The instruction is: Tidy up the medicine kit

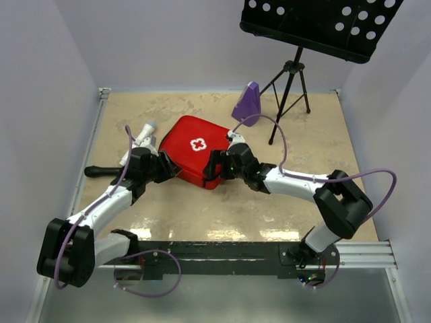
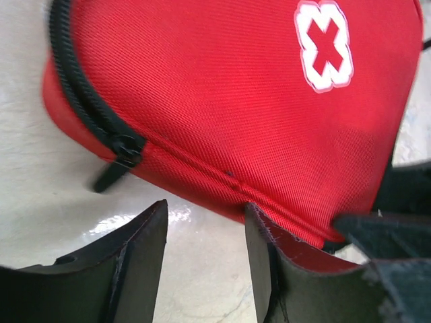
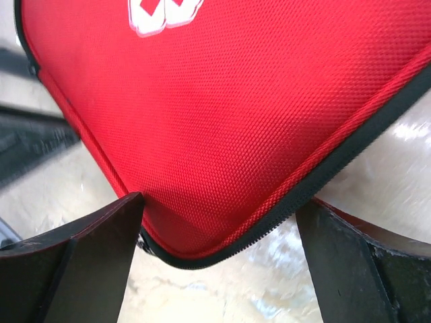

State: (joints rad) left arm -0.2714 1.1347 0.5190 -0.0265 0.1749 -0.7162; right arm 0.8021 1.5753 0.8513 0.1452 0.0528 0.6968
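Observation:
The medicine kit (image 1: pixel 195 149) lies shut on the table, red with a white cross on top. My left gripper (image 1: pixel 170 168) is open at its near-left edge. In the left wrist view the kit (image 2: pixel 256 101) fills the frame, with its black zip pull (image 2: pixel 124 151) at the left. The left gripper (image 2: pixel 205 225) stands open just before the edge, and one finger (image 2: pixel 266 269) touches the red side. My right gripper (image 1: pixel 214 168) is open at the near corner. In the right wrist view that gripper (image 3: pixel 219 205) straddles the kit's zipped corner (image 3: pixel 222 134).
A purple metronome-shaped object (image 1: pixel 247 101) stands behind the kit. A black music stand (image 1: pixel 296 67) is at the back right. White packets or bottles (image 1: pixel 141 138) and a black handle (image 1: pixel 97 171) lie left of the kit. Walls enclose the table on three sides.

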